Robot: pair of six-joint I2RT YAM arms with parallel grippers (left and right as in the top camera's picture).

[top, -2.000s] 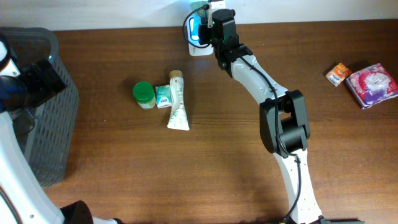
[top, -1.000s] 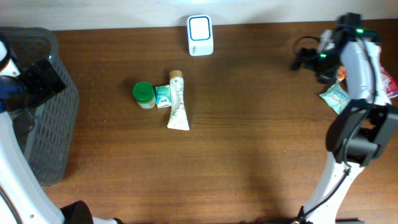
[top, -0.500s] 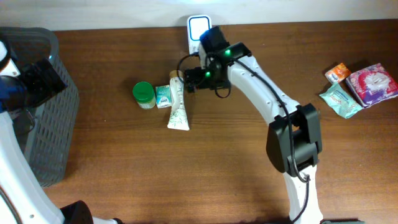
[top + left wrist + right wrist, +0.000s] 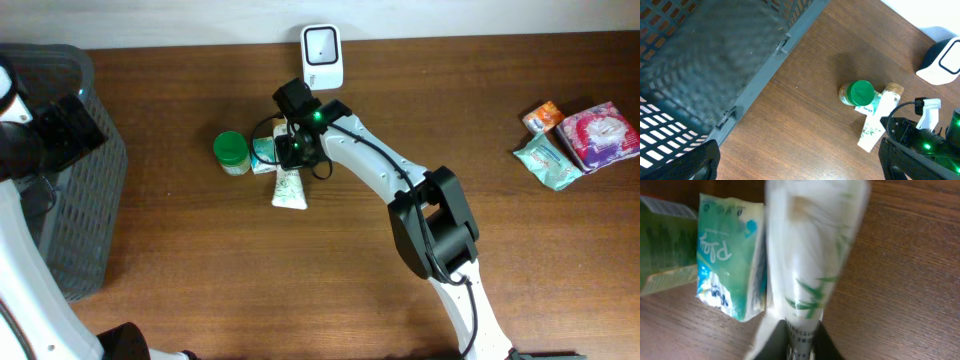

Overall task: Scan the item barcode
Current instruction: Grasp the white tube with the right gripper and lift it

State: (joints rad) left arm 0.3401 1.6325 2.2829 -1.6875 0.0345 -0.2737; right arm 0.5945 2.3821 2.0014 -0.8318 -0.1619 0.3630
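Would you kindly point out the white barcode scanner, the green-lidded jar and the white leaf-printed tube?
white barcode scanner (image 4: 322, 55): overhead view, its face.
green-lidded jar (image 4: 231, 149): overhead view, its lid.
white leaf-printed tube (image 4: 810, 255): right wrist view, its body.

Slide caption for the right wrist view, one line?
Right jaws shut on a white leaf-print tube lying on the wooden table beside a teal tissue pack and a green jar.

White script on the teal packet (image 4: 730, 255) looks like "Play"; small print on the white tube (image 4: 810, 255) blurs beyond reading.
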